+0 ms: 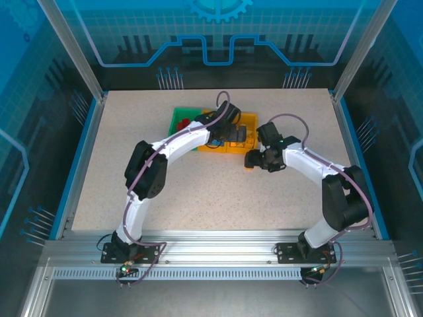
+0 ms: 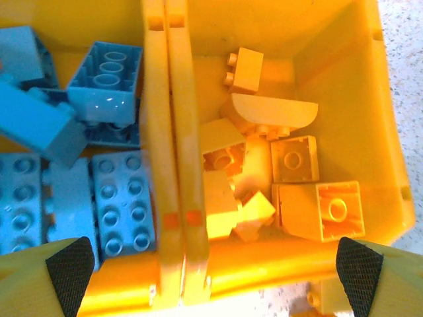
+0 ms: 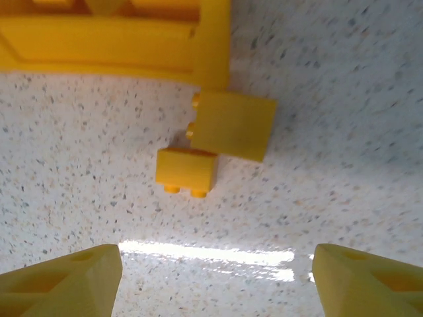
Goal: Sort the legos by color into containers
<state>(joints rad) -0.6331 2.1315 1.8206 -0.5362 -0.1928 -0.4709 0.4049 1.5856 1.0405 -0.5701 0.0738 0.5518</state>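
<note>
Fingers of my left gripper [image 2: 215, 271] stand wide apart with nothing between them, hovering above the joined bins. Below them, blue legos [image 2: 106, 72] lie in the middle yellow bin [image 2: 153, 99], and yellow legos [image 2: 320, 210] lie in the right yellow bin [image 2: 330, 66]. Green bin [image 1: 177, 117] sits at the left end of the row. My right gripper [image 3: 215, 277] hangs over the table [image 3: 344, 198], fingers apart and empty. Two loose yellow legos [image 3: 234, 125] rest on the table ahead of those fingers, touching each other. The larger one lies just beside the bin's corner.
</note>
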